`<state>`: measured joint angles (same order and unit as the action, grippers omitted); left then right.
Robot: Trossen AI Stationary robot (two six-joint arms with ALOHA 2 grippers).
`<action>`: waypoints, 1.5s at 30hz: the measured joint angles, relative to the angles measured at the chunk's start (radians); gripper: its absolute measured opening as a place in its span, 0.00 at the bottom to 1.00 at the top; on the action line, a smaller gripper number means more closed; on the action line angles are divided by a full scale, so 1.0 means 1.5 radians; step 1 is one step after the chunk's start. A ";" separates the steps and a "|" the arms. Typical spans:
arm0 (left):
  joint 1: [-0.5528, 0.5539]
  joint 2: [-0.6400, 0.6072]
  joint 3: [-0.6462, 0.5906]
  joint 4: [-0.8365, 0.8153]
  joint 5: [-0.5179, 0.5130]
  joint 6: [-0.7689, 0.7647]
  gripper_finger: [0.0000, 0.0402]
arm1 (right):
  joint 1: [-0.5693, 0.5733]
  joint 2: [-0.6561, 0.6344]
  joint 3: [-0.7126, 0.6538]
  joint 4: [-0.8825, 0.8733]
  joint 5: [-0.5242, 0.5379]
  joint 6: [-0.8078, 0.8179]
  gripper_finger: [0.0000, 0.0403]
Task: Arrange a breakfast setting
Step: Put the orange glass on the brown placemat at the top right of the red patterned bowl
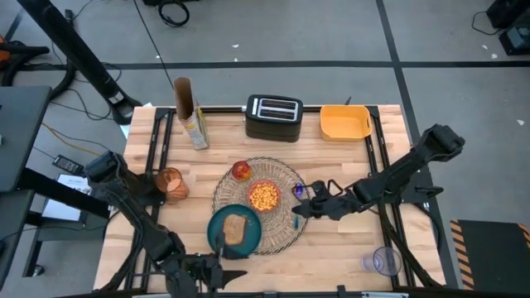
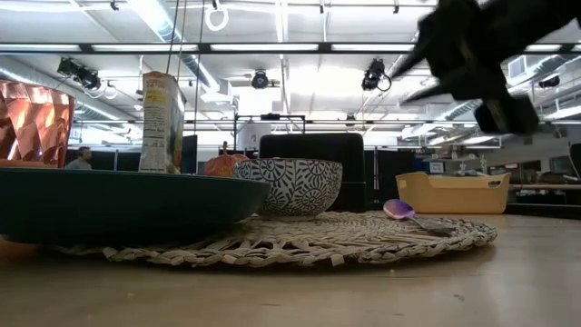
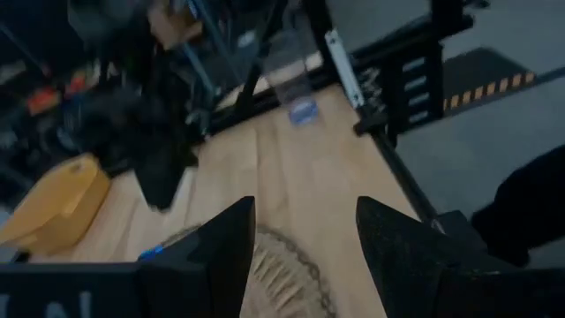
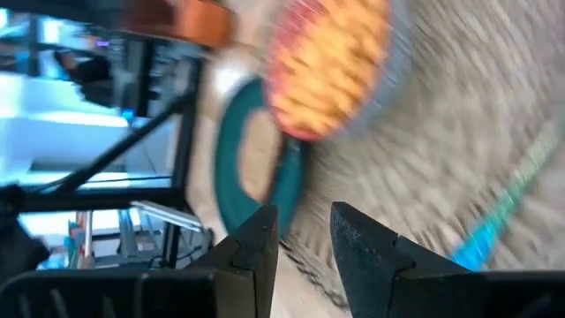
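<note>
The right arm's dark fingers [image 1: 296, 209], slightly parted and holding nothing, are hovering just beside the blue plastic spoon [image 1: 299, 190] lying on the round woven straw placemat [image 1: 286, 225]; the left fingers [image 1: 222, 275], apart, are moving high over the bench's near edge.

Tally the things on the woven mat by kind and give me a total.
Plate: 1
Toast slice: 1
Bowl: 1
Apple: 1
Spoon: 1
Total on the mat: 5
</note>
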<state>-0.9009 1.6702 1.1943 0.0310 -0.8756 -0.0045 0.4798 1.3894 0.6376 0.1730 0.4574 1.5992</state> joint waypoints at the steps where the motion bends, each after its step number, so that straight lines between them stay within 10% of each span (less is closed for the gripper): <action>1: 0.006 -0.002 0.027 -0.061 0.004 -0.028 0.51 | 0.005 -0.013 0.000 0.003 0.019 -0.032 0.28; 18: 0.101 -0.008 0.311 -1.072 0.258 -0.804 0.51 | 0.128 -0.107 0.000 0.043 0.099 -0.453 0.28; 26: 0.214 -0.037 0.244 -1.065 0.383 -0.805 0.51 | 0.180 -0.067 0.001 0.077 0.102 -0.514 0.28; 45: 0.365 -0.292 0.000 -1.068 0.434 -0.838 0.51 | 0.242 -0.044 0.000 0.100 0.101 -0.508 0.28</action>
<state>-0.3540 1.2315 1.1939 -1.5715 -0.2245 -1.2618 0.8427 1.3231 0.6380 0.3237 0.6095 0.8379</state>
